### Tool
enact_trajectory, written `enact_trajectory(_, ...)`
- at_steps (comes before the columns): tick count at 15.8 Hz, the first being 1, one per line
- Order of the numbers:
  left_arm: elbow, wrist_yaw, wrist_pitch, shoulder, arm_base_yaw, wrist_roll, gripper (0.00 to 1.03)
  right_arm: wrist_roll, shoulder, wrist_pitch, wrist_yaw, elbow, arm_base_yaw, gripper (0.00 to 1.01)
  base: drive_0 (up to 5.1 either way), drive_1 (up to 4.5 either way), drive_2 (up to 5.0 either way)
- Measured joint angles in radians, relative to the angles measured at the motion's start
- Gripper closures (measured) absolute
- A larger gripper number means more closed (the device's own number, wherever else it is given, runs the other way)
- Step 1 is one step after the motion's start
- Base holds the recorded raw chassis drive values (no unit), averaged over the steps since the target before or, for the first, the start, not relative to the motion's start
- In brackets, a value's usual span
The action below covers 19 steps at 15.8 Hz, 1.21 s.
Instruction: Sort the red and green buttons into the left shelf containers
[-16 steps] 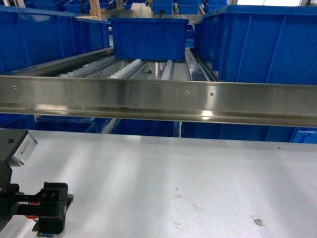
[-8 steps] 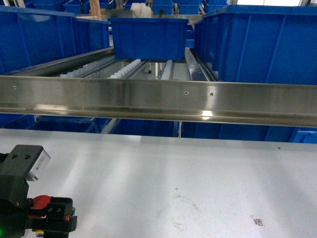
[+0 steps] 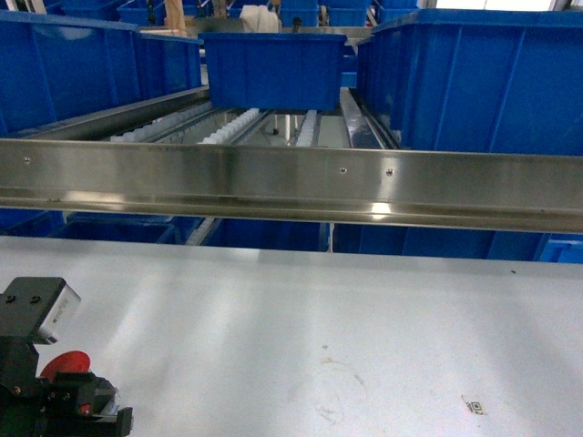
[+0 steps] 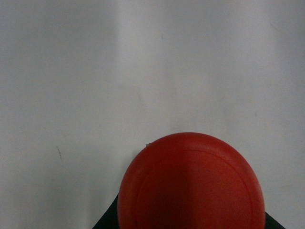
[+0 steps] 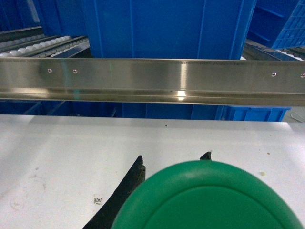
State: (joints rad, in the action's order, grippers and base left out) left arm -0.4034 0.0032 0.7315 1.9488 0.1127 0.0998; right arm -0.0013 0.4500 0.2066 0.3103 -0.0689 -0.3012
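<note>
The red button (image 3: 64, 364), with its wide red cap (image 4: 190, 186), sits in my left gripper (image 3: 77, 401) at the bottom left of the head view, above the white table; the gripper is shut on it. Its cap fills the lower part of the left wrist view and hides the fingers. The green button (image 5: 205, 198) is held in my right gripper (image 5: 172, 160), whose two black fingertips (image 5: 138, 167) poke out on either side of the cap. The right gripper is outside the head view. The left shelf containers (image 3: 64, 68) are deep blue bins behind the steel rail.
A long steel rail (image 3: 291, 182) runs across in front of the roller shelf (image 3: 237, 123). More blue bins stand at the middle (image 3: 273, 68) and right (image 3: 474, 77). The white table (image 3: 319, 319) bears a small printed tag (image 3: 474, 406).
My left gripper with the red button has drawn back toward the bottom left corner of the head view, and the red cap now shows more fully.
</note>
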Motion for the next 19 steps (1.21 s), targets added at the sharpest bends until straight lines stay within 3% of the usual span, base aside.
enact_trajectory(2, 0.019, 0.015, 0.002, -0.071, -0.018, -0.005, 0.79, 0.000, 0.000, 0.000, 0.000, 0.000, 0.000, 0.73, 0.0, 0.00, 0.0)
enact_trajectory(5, 0.047, 0.071, 0.001, -0.296, -0.053, -0.057, 0.79, 0.000, 0.000, 0.000, 0.000, 0.000, 0.000, 0.73, 0.0, 0.00, 0.0)
enact_trajectory(9, 0.118, 0.062, -0.078, -0.722, -0.045, -0.162, 0.79, 0.000, 0.000, 0.000, 0.000, 0.000, 0.000, 0.73, 0.0, 0.00, 0.0)
enact_trajectory(12, 0.151, 0.017, -0.307, -1.122, -0.050, -0.151, 0.79, 0.000, 0.000, 0.000, 0.000, 0.000, 0.000, 0.73, 0.0, 0.00, 0.0)
enact_trajectory(16, 0.154, 0.015, -0.313, -1.212, -0.033, -0.152, 0.79, 0.000, 0.000, 0.000, 0.000, 0.000, 0.000, 0.73, 0.0, 0.00, 0.0)
enact_trajectory(19, 0.156, 0.018, -0.313, -1.209, -0.031, -0.152, 0.79, 0.000, 0.000, -0.001, -0.001, 0.000, 0.000, 0.73, -4.6, 0.88, 3.9)
